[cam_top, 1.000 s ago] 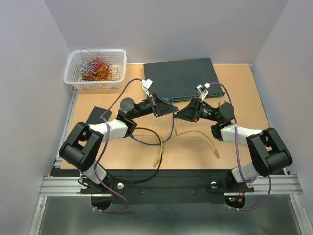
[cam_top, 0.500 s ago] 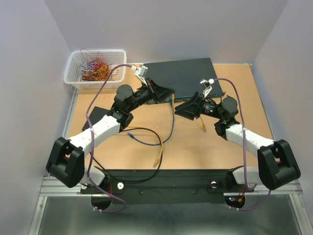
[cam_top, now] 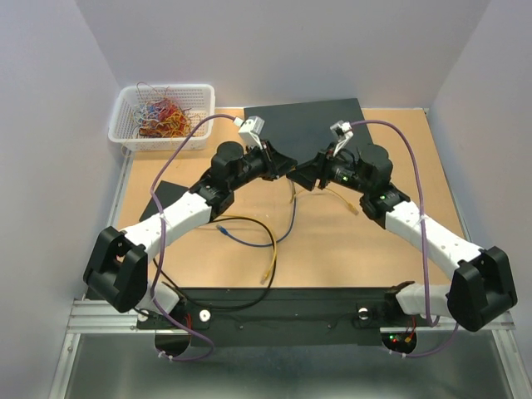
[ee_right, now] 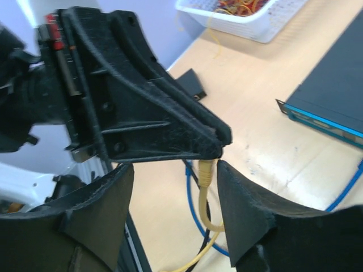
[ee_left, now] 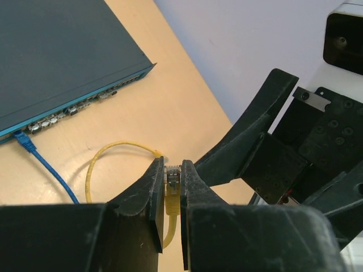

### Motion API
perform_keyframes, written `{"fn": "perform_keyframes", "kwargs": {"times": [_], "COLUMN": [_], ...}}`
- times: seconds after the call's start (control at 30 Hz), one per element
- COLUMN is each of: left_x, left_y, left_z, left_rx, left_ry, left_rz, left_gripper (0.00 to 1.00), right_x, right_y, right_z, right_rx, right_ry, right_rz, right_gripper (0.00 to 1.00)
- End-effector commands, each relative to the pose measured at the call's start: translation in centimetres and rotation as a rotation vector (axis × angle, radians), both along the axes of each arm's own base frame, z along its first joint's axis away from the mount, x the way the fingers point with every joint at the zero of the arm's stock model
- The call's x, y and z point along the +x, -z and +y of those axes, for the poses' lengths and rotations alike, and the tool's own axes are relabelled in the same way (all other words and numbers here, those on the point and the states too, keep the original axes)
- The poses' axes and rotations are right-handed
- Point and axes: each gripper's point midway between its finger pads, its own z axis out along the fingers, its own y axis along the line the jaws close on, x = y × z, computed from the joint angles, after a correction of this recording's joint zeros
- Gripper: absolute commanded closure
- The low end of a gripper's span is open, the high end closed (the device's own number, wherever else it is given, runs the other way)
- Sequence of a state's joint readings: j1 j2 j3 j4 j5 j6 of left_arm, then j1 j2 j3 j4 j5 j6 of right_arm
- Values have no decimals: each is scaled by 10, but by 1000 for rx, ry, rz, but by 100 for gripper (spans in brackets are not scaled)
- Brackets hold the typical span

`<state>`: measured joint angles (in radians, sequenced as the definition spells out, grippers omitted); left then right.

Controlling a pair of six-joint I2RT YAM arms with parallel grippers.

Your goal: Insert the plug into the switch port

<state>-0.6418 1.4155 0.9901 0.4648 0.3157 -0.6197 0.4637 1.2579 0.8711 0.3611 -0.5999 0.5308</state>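
My left gripper [ee_left: 172, 165] is shut on a yellow plug [ee_left: 172, 180], tip pointing forward; its yellow cable [ee_left: 99, 164] loops over the table. The dark switch [ee_left: 57, 51] lies ahead to the left, its port row [ee_left: 74, 109] facing me, with a blue cable [ee_left: 34, 150] plugged in at the left. In the top view the left gripper [cam_top: 287, 167] meets my right gripper [cam_top: 308, 175] in front of the switch [cam_top: 307, 125]. The right gripper [ee_right: 173, 170] is open, its fingers [ee_right: 249, 209] on either side of the left fingertips and the plug [ee_right: 205, 170].
A white basket [cam_top: 162, 116] of coloured cables stands at the back left. A black pad [cam_top: 166, 198] lies on the left. Blue, black [cam_top: 249, 223] and orange cables lie on the near table. Walls close in on three sides.
Both arms have reached forward. The yellow cable has lifted off the table and trails under the two grippers, which now meet in front of the switch.
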Motion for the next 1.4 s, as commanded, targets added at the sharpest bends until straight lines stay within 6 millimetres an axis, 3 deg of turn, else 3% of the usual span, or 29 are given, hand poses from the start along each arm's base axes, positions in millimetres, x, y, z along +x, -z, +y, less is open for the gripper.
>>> {"fn": "perform_keyframes", "kwargs": {"times": [0.0, 0.2, 0.6, 0.63, 0.73, 0.83, 0.87, 0.97, 1.1, 1.23, 1.37], "left_x": [1, 2, -1, -3, -7, -10, -10, -14, -22, -42, -64], "left_y": [-42, -42, -45, -44, -47, -50, -50, -53, -68, -85, -88], "left_z": [-4, -4, -9, -10, -12, -10, -9, -4, 10, 33, 48], "left_rx": [-43, -36, -38, -37, -41, -44, -41, -57, -149, -281, -356], "left_ry": [-7, -16, 4, 19, 38, 47, 45, 59, 94, 183, 244], "left_rz": [-100, -99, -104, -106, -121, -148, -157, -165, -211, -287, -357], "left_gripper": [100, 100, 100, 100, 98, 77, 61, 53, 50, 50, 60], "right_x": [14, 16, 18, 18, 15, 6, -2, -12, -34, -51, -57], "right_y": [7, 9, 15, 15, 15, 15, 16, 12, 11, 8, -9], "right_z": [1, -2, 0, 3, 5, 10, 13, 15, 19, 19, 13], "right_rx": [-91, -129, -144, -134, -125, -105, -84, -54, -12, 56, 147], "right_ry": [75, 117, 143, 144, 130, 78, 37, -10, -118, -205, -245], "right_rz": [-22, -36, -34, -37, -46, -49, -46, -56, -57, -38, -67], "right_gripper": [39, 44, 72, 99, 100, 99, 100, 100, 100, 100, 100]}}
